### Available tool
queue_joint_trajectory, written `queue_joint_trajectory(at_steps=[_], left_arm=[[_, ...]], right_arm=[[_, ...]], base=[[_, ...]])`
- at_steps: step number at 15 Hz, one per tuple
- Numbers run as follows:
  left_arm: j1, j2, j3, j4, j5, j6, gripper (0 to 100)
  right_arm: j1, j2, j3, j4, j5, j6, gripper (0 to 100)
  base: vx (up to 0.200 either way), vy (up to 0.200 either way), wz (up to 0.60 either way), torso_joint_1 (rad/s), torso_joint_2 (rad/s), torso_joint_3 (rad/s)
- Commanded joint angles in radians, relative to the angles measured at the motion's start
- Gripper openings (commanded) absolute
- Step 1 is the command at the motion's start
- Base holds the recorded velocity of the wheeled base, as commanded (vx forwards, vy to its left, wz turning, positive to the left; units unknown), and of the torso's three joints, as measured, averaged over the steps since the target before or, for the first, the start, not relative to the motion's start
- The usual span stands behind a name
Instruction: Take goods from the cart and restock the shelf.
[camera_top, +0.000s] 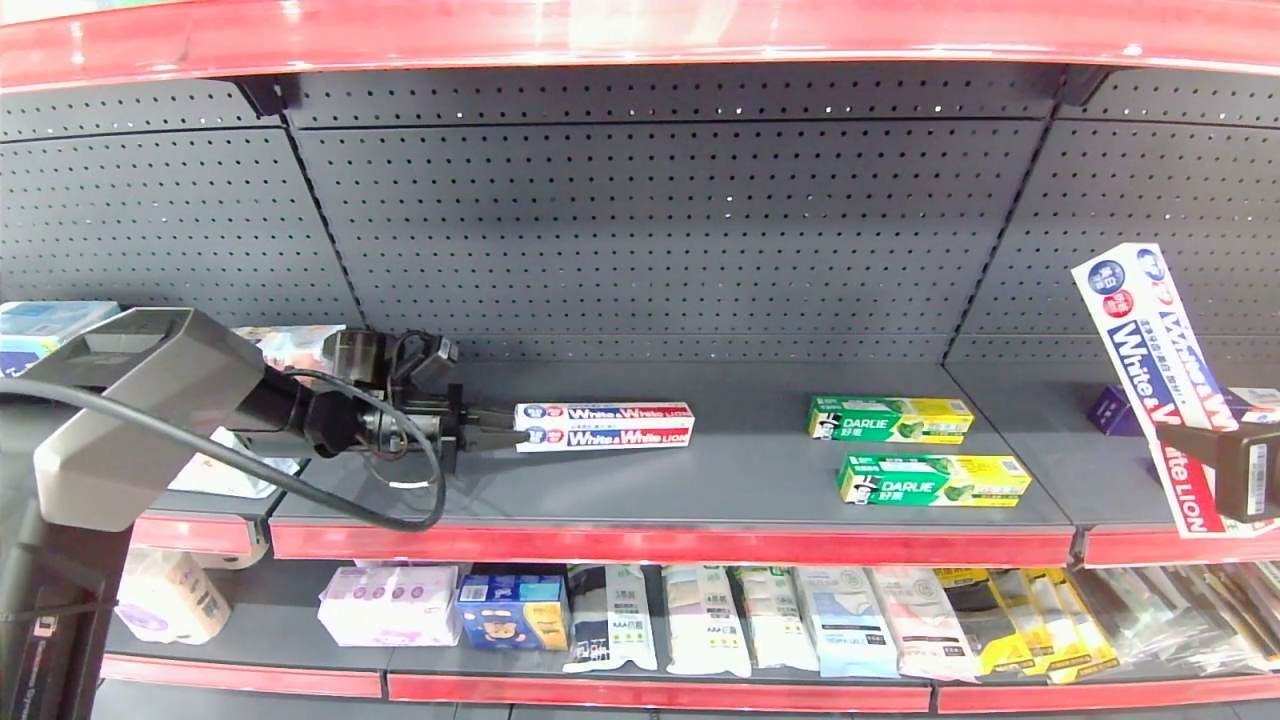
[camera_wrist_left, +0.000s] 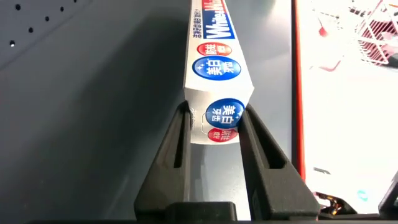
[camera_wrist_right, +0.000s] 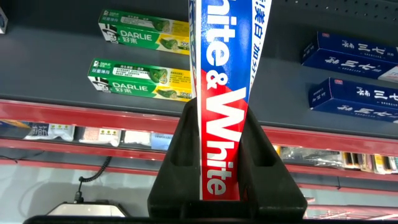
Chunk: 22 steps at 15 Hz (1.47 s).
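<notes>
Grey metal shelf (camera_top: 740, 490) carries white-red-blue cardboard toothpaste box (camera_top: 605, 426). It lies flat, long axis along shelf front, pointing straight away from left gripper (camera_top: 505, 427).

Left gripper is clenched on box's near end (camera_wrist_left: 214, 118).

Your coming move, I judge: keep hold of box and bring it toward shelf's front edge.

Right gripper (camera_top: 1200, 455) grasps second white toothpaste box (camera_top: 1145, 340), tilted upright in air over shelf's right part.

Two green toothpaste boxes (camera_top: 890, 419) lie flat on shelf between both arms.
</notes>
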Motion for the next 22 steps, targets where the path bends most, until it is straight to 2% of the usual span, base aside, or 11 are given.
queue_joint_trajectory(at_steps=[1,9,16,22], left_arm=[[0.002,-0.021,0.02,-0.001,-0.01,0.0,0],[0.003,-0.053,0.1,0.001,-0.014,0.029,0],[0.002,-0.081,0.175,0.001,-0.014,0.069,0],[0.0,-0.076,0.181,0.001,-0.037,0.087,0]], right_arm=[[0.0,0.002,0.0,0.0,0.0,-0.001,0],[0.0,0.004,-0.005,0.0,0.0,-0.001,0],[0.0,0.008,-0.014,0.0,0.0,-0.001,0],[0.012,0.011,-0.014,0.0,-0.006,-0.001,0]], base=[[0.0,0.0,0.0,0.0,0.0,0.0],[0.0,0.0,0.0,0.0,0.0,0.0],[0.0,0.0,0.0,0.0,0.0,0.0],[0.0,0.0,0.0,0.0,0.0,0.0]])
